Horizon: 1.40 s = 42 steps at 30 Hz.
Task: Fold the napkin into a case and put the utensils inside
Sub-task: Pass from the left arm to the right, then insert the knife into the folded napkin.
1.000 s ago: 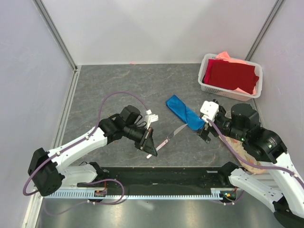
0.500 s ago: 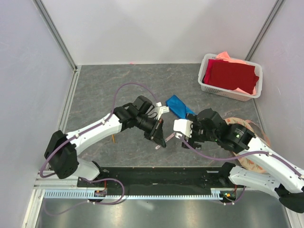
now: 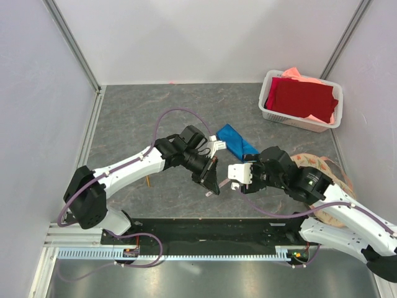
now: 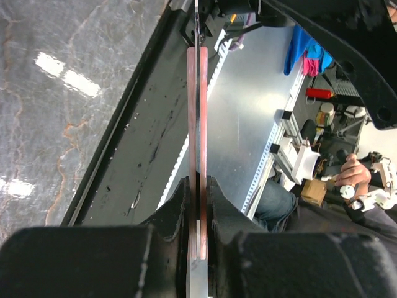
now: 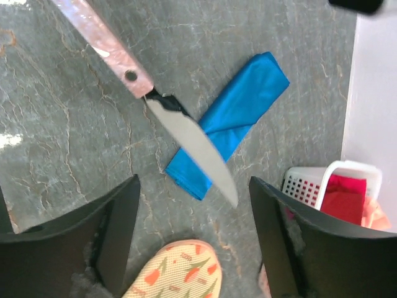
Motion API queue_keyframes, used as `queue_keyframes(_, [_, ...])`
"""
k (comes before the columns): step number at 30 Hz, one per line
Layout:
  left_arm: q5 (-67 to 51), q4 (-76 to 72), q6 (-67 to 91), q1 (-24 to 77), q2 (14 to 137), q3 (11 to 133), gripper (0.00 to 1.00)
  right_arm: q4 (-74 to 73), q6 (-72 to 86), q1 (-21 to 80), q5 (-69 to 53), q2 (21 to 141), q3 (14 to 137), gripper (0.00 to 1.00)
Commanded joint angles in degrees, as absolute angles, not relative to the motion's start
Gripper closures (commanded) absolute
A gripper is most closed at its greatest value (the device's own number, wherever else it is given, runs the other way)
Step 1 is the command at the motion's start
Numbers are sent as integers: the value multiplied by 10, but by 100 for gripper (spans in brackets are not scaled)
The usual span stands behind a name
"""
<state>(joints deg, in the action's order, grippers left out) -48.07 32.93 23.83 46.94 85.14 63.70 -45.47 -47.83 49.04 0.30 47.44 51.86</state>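
My left gripper (image 4: 197, 186) is clamped on the knife (image 4: 197, 118) by its pink marbled handle, with that arm stretched toward the right arm. My right gripper (image 5: 193, 186) stands spread and grasps nothing. The steel blade points in between its fingers. Just beyond the blade tip, the napkin (image 5: 239, 115) lies flat on the table, folded into a narrow bright blue case.

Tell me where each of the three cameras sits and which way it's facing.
Top external: above and behind the arms, looking down on the table; both arms show.
Left wrist: behind the left claw, whose fingers grip the knife, facing past the table's near edge.
Right wrist: behind the open right claw, looking down at the napkin.
Shared: top and right wrist both see knife, napkin, basket.
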Motion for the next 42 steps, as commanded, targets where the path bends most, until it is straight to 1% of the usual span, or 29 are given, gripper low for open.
queue_keyframes(1, [-488,326,219,486,845,650,98,-440,-519,495,-21,504,519,25])
queue_keyframes(5, [-483,327,220,490,833,642,98,-444,-533,494,-40,524,527,32])
queue_keyframes(12, [-489,326,221,493,832,640,98,-441,-539,494,-49,561,548,48])
queue_keyframes(19, [-499,327,219,493,834,647,98,-430,-542,494,-44,551,534,61])
queue_keyframes(24, [-507,327,218,493,839,654,98,-421,-542,494,-39,545,527,73])
queue_keyframes(25, [-508,327,219,493,840,656,98,-422,-541,494,-38,545,526,76])
queue_keyframes(26, [-503,329,219,493,841,658,96,-422,-539,494,-35,545,527,81])
queue_keyframes(27, [-493,330,221,491,840,664,93,-424,-537,494,-33,542,525,83])
queue_keyframes(28, [-483,330,229,485,837,665,80,-425,-535,494,-25,540,523,83])
queue_keyframes(30, [-456,330,240,469,832,671,65,-424,-513,494,-5,527,515,83])
queue_keyframes(31, [-439,322,265,438,829,669,50,-424,-501,494,31,524,512,83])
queue_keyframes(33, [-386,307,293,395,809,658,43,-426,-461,491,67,519,504,85])
queue_keyframes(34, [-374,275,329,348,802,651,43,-430,-445,490,101,519,503,86])
queue_keyframes(35, [-355,264,341,328,802,647,42,-432,-418,485,109,519,504,91])
queue_keyframes(36, [-344,258,355,299,809,657,44,-438,-409,474,111,518,504,92])
queue_keyframes(37, [-335,256,360,289,819,666,46,-439,-396,468,112,515,504,93])
queue_keyframes(38, [-329,244,363,282,847,676,48,-439,-383,462,126,512,503,96])
queue_keyframes(39, [-324,235,367,274,863,696,51,-439,-363,453,134,506,498,97])
queue_keyframes(41, [-322,202,390,272,899,714,54,-436,-352,442,151,500,492,99])
queue_keyframes(42, [-331,189,405,272,937,733,60,-432,-339,431,156,496,487,99])
